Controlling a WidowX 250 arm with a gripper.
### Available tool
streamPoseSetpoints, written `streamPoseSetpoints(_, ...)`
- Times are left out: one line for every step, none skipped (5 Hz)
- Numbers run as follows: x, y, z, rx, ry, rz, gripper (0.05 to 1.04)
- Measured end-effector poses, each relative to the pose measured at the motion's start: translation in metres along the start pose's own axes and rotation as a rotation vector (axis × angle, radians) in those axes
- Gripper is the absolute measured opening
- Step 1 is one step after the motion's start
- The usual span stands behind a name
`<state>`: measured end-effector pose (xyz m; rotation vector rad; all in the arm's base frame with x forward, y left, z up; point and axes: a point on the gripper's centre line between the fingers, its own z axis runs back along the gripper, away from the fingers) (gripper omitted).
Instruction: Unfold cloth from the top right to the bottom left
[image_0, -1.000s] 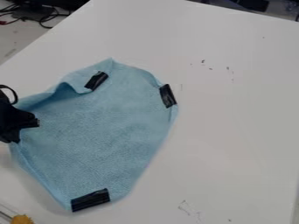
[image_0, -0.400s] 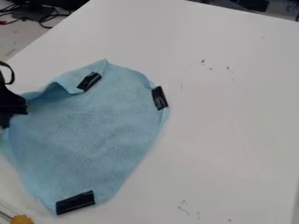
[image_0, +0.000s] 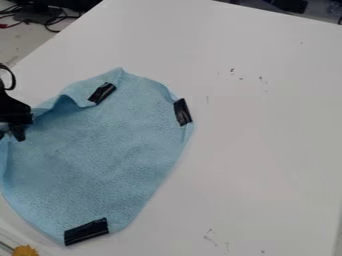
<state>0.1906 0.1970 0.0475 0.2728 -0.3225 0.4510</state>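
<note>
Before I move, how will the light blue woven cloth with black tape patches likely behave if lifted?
The light blue cloth will probably hang floppy, since its upper left edge already buckles into a soft fold. It looks thin, so likely light for its spread. The black tape patches may stiffen its edges locally.

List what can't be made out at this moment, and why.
All in the camera view:
- Whether the gripper grips the blue cloth: the dark gripper covers the contact area.
- The cloth's far left side: cut off by the left edge.
- What lies inside the fold by the upper black tape strip: hidden by the cloth.
- What the yellow thing is: cut off by the bottom edge.
</note>
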Motion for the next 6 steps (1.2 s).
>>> streamPoseSetpoints(-0.005, 0.005, -0.001, -0.015, 0.016, -0.004, 1.004)
streamPoseSetpoints(-0.006, 0.003, 0.005, -0.032, 0.02, -0.128, 0.999)
streamPoseSetpoints(0.005, -0.007, 0.016, -0.108, -0.01, -0.269, 0.999)
streamPoseSetpoints(0.012, -0.03, 0.025, -0.138, 0.026, -0.31, 0.999)
streamPoseSetpoints(0.014, -0.047, 0.03, -0.156, 0.054, -0.325, 0.999)
streamPoseSetpoints(0.011, -0.061, 0.026, -0.182, 0.111, -0.349, 0.999)
